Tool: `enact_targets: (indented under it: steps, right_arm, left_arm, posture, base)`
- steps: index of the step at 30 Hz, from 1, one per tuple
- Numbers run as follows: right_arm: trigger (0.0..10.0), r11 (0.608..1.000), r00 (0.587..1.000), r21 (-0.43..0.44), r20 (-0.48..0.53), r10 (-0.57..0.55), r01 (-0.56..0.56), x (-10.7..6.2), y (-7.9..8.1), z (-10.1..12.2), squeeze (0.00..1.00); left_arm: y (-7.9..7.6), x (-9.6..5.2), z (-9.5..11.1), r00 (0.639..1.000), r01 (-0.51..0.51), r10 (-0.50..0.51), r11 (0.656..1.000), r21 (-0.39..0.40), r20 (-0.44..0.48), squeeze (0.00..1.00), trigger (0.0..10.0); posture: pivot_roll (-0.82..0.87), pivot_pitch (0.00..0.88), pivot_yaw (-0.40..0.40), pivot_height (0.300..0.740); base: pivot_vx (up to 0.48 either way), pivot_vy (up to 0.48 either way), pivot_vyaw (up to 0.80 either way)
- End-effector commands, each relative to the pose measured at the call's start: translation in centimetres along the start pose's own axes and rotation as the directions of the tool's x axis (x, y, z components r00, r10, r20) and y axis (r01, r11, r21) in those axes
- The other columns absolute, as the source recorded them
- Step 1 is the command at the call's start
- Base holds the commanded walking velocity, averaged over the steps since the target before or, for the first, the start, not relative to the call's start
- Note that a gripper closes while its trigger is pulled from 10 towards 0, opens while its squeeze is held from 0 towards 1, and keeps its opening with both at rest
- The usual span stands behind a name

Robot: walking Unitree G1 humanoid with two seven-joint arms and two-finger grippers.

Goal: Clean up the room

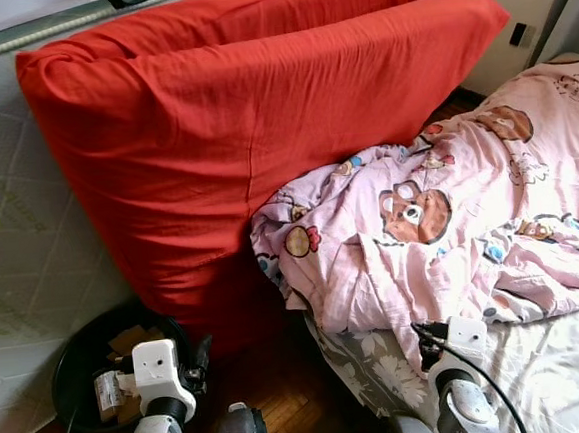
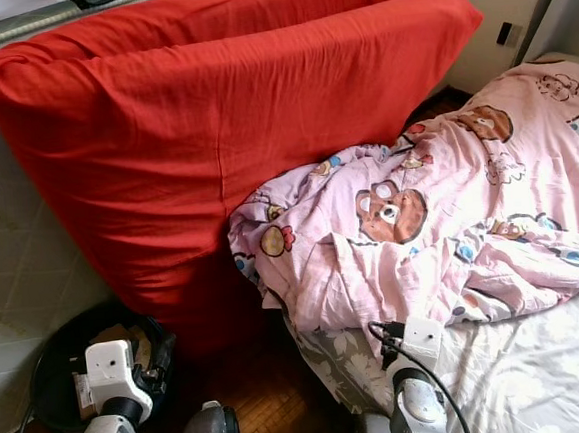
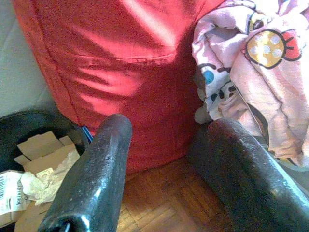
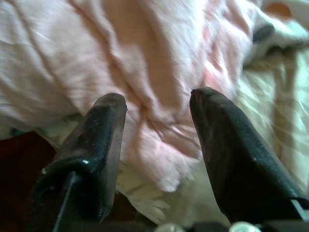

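A big red cushion (image 1: 253,129) leans upright against a pale quilted mattress (image 1: 11,248), filling the space ahead of both arms. A pink cartoon-print blanket (image 1: 450,214) lies crumpled on the bed (image 1: 553,376), its edge pressed against the cushion's lower side and spilling over the bed's edge toward the wooden floor (image 1: 284,397).

The left end effector (image 3: 164,159) is well above the floor, fingers apart and empty, with the cushion's base straight ahead and the blanket's hanging fold just beyond one finger. Just beside its other finger sits a black bin (image 1: 90,363) holding cardboard scraps (image 3: 43,150) and crumpled paper (image 3: 41,183); the bin touches the cushion's foot.

The right end effector (image 4: 157,140) hovers just above the blanket's near hem, fingers apart, nothing between them.

The left wrist view shows the bin's contents and a printed label (image 3: 12,198) closely. The right wrist view shows the hem lying on the pale bedsheet (image 4: 270,96), blurred.
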State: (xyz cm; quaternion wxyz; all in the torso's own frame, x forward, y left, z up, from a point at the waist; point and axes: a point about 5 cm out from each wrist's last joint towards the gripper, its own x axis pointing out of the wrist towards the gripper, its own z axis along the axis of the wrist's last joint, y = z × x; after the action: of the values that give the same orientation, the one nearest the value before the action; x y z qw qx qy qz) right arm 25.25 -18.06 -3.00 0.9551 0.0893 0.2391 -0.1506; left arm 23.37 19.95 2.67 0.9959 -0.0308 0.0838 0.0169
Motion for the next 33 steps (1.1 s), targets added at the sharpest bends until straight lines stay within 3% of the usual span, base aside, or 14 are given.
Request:
enact_targets:
  steps: [1,2,4,5,20,21,33]
  right_arm:
    - [10.0,0.998,0.997,0.044,-0.061,-0.041,0.043,-0.2,-0.5,-1.1,0.00]
    - [10.0,0.997,0.996,0.064,-0.068,-0.048,0.053,-0.3,-0.6,-1.2,0.35]
    - [10.0,0.995,0.996,0.077,-0.073,-0.053,0.059,-0.3,-0.7,-1.2,0.35]
    - [10.0,0.992,0.994,0.096,-0.086,-0.071,0.079,-0.3,-0.9,-1.4,1.00]
    - [10.0,0.986,0.985,0.118,-0.139,-0.098,0.114,-0.2,-2.0,-1.7,1.00]
    - [10.0,0.988,0.987,0.114,-0.135,-0.092,0.107,0.0,-1.9,-1.5,0.00]
    - [10.0,0.996,0.992,0.078,-0.121,-0.022,0.032,0.6,-0.9,-0.4,0.00]
  left_arm:
    - [0.2,-0.5,-0.7,1.000,0.007,-0.007,1.000,0.011,-0.029,0.00,10.0]
    - [0.2,-0.6,-0.7,1.000,0.009,-0.008,1.000,0.012,-0.030,0.00,10.0]
    - [0.2,-0.6,-0.7,1.000,0.010,-0.009,1.000,0.013,-0.030,0.00,10.0]
    - [0.2,-0.7,-0.7,0.999,0.012,-0.011,1.000,0.015,-0.030,0.00,10.0]
    - [0.6,-1.4,0.0,0.999,0.026,-0.025,0.999,0.040,-0.021,0.00,10.0]
    - [0.6,-1.6,0.0,0.999,0.027,-0.027,0.999,0.042,-0.022,0.00,10.0]
    - [0.7,-2.8,0.1,0.999,0.028,-0.027,0.998,0.048,-0.034,0.00,10.0]
  posture:
    - [0.02,0.162,0.043,0.632]
    - [0.02,0.165,0.044,0.632]
    - [0.02,0.166,0.044,0.632]
    - [0.02,0.173,0.047,0.632]
    - [0.06,0.238,0.073,0.632]
    - [0.06,0.247,0.076,0.632]
    - [0.09,0.287,0.084,0.632]
  base:
    - [0.000,0.000,0.00]
    - [0.000,0.000,0.00]
    - [0.000,0.000,0.00]
    - [0.000,0.000,0.00]
    - [0.000,0.000,0.00]
    - [0.000,0.000,0.00]
    - [0.000,0.000,0.00]
